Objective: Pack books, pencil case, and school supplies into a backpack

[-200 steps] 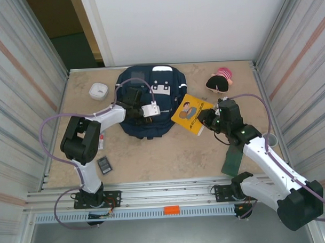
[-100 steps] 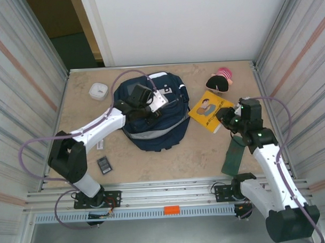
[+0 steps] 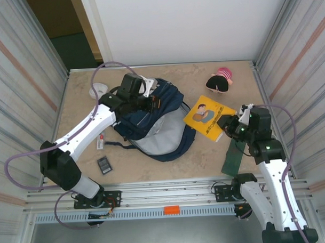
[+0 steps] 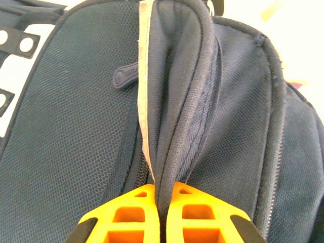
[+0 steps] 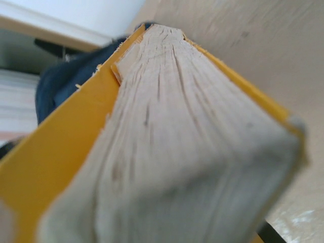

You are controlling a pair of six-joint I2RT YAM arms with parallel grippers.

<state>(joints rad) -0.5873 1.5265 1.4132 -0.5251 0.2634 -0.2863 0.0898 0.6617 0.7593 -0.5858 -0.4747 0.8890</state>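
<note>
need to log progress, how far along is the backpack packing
Nothing looks packed yet. In hand: the left gripper pinches a fold of the backpack, and the right gripper holds the yellow book by its edge. Left on the table: green book, black rectangle, white slab.

One backpack (image 3: 170, 102), two books (yellow (image 3: 204, 116), green (image 3: 234, 157)), two supplies (image 3: 105, 164), one toy (image 3: 220, 80), one box (image 3: 96, 91).
</note>
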